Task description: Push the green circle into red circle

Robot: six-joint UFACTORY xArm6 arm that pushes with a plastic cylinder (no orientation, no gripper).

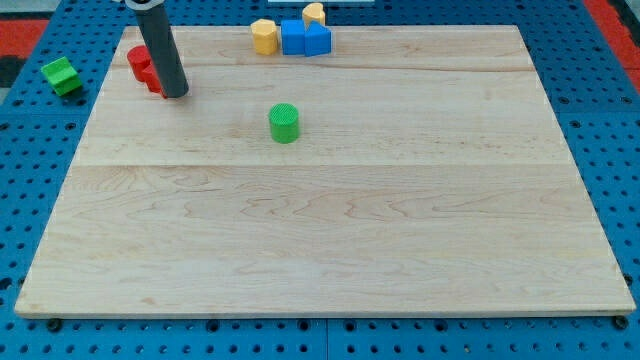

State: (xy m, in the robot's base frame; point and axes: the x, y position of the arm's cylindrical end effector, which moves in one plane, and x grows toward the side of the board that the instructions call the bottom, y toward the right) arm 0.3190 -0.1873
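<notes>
The green circle (284, 122) is a short green cylinder standing on the wooden board (330, 230), left of centre in the upper half. The red circle (137, 61) sits near the board's upper left corner, partly hidden behind my dark rod, with another red block (152, 80) touching it below. My tip (175, 94) rests on the board just right of the red blocks. It is well to the left of the green circle and a little higher in the view, apart from it.
A yellow block (264, 36), a blue block (304, 38) and another yellow block (314, 14) cluster at the board's top edge. A green block (62, 75) lies off the board on the blue pegboard at the left.
</notes>
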